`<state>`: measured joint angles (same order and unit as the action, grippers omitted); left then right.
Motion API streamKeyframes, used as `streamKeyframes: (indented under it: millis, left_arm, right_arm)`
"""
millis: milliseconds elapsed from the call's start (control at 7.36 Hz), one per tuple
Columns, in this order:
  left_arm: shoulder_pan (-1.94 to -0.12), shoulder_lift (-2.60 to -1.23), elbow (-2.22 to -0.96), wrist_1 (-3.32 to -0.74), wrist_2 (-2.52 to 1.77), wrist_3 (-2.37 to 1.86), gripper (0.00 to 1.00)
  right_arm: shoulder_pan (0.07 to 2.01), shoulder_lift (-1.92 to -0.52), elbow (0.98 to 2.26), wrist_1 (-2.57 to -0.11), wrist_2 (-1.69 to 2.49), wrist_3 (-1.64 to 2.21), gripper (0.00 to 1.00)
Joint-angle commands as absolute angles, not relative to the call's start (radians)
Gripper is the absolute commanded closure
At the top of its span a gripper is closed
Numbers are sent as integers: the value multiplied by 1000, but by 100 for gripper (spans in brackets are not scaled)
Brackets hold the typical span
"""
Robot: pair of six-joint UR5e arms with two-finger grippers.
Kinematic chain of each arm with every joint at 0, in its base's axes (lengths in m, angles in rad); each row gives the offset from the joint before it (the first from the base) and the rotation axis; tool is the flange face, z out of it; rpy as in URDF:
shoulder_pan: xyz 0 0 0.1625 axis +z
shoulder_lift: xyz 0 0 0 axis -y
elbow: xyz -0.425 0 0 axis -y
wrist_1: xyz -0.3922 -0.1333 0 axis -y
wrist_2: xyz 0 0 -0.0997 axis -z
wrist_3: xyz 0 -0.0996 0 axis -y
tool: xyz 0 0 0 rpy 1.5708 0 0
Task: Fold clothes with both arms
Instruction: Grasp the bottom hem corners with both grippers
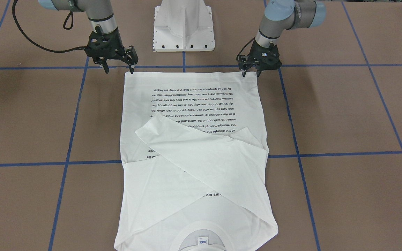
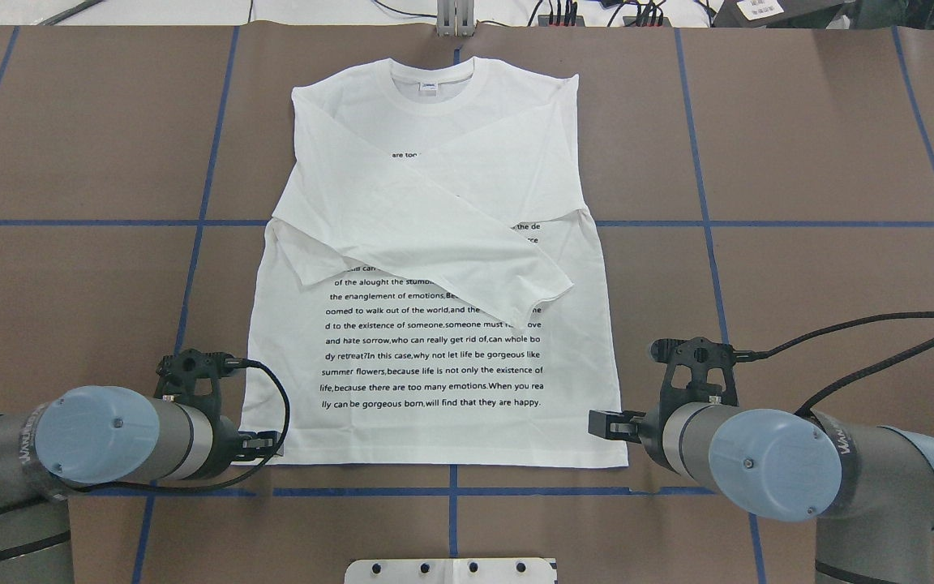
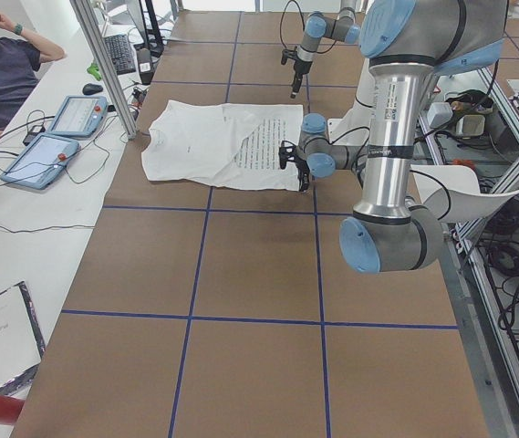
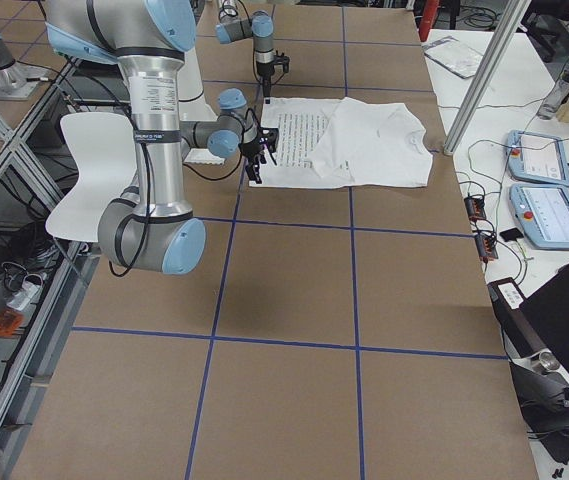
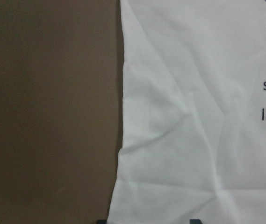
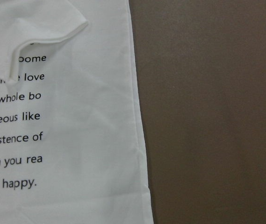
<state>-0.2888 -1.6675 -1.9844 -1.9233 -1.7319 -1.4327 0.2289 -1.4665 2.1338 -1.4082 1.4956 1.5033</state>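
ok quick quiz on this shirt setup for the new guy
1. True or false: both sleeves are folded in across the shirt.
2. The printed text is: A face up, B face down, C fully covered.
3. Fill in: the left gripper and right gripper are at the shirt's two ___ corners.
Key: 1 true; 2 A; 3 hem.
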Motion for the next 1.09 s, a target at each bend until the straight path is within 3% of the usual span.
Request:
streamKeyframes:
  millis: [0,408,544,952]
  left_arm:
    - [-287,-1667,-1983,-1921,-1732,-1433,56]
    - [-282,-1669,-1983,-1919,-1732,-1433,84]
    - [-282,-1669,-1983,-1919,-1732,-1433,100]
    - [-284,-1669,-2000,-1917,-1732,-1431,100]
  right_arm:
    - [227,-1466,2134,-1408,1496,1503,0]
    - [224,-1466,2134,-1408,1496,1505,0]
    - [224,-1466,2134,-1408,1496,1505,0]
    - [222,-1465,2134,-1408,1494,1506,0]
